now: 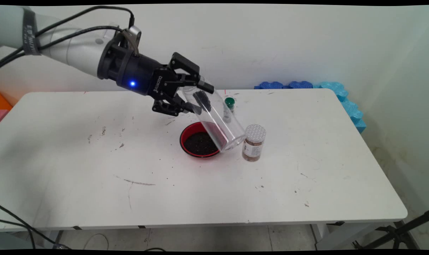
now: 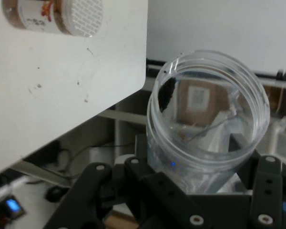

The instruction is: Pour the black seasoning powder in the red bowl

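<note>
Main view, inventory, positions rel. to red bowl (image 1: 199,144):

- Hand (image 1: 196,98), 1 pc: black, up-left of bowl, clamped on clear plastic jar (image 1: 218,120). Fingers grip jar's open end; one finger shows through jar wall.
- Clear jar, 1 pc: tilted steeply, closed base down-right, over bowl's right rim. Base-to-rim contact: can't tell. Dark grains cling to inside of jar wall.
- Red bowl, 1 pc: on tabletop (image 1: 94,170), holds dark granular stuff. Right rim partly hidden by jar.
- Spice jar (image 1: 254,143), 1 pc: perforated white lid, brown contents, upright, just right of bowl. Label unreadable.
- Green-capped bottle (image 1: 229,109), 1 pc: behind bowl, partly screened by jar; body hard to make out.
- Blue foam pieces (image 1: 328,95): far right-rear of bowl, beyond tabletop edge, along wall; count unclear.

Hand view: jar (image 2: 207,119) seen mouth-on, base hidden by hand linkage; spice jar (image 2: 57,16) cut off at top edge; bowl not in shot.
</note>
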